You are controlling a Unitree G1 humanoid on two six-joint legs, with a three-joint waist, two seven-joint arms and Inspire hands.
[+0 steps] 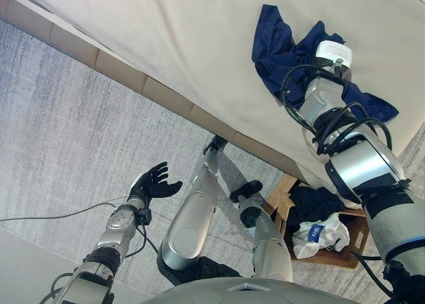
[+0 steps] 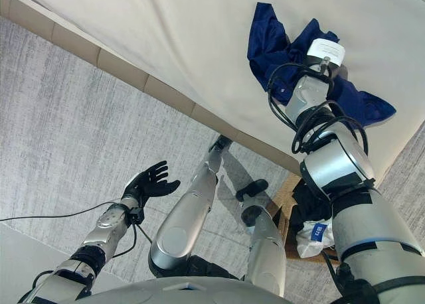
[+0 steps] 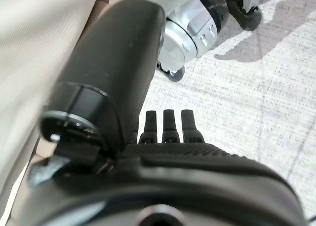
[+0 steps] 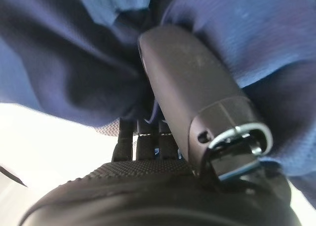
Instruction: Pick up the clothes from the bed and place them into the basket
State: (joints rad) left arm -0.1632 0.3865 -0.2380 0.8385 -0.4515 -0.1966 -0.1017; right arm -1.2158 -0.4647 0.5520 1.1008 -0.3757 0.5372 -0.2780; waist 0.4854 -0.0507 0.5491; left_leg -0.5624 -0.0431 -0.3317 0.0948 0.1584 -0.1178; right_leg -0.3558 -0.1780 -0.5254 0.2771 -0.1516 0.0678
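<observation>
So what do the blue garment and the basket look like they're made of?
Blue garment: soft matte navy fabric, possibly cotton; it lies crumpled in loose folds on the bed, and the right hand is pushed into it. Basket: brown, stiff-walled, perhaps woven or wooden; weave unclear.

grey carpet (image 1: 73,118) covers the floor, pale strip of bare floor (image 1: 26,264) at the near-left corner.

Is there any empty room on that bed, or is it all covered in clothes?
Mostly bare: the bed is free from its floor-side edge up to the blue garment, where the right hand works. The basket is crowded. The left hand hangs over floor.
</observation>
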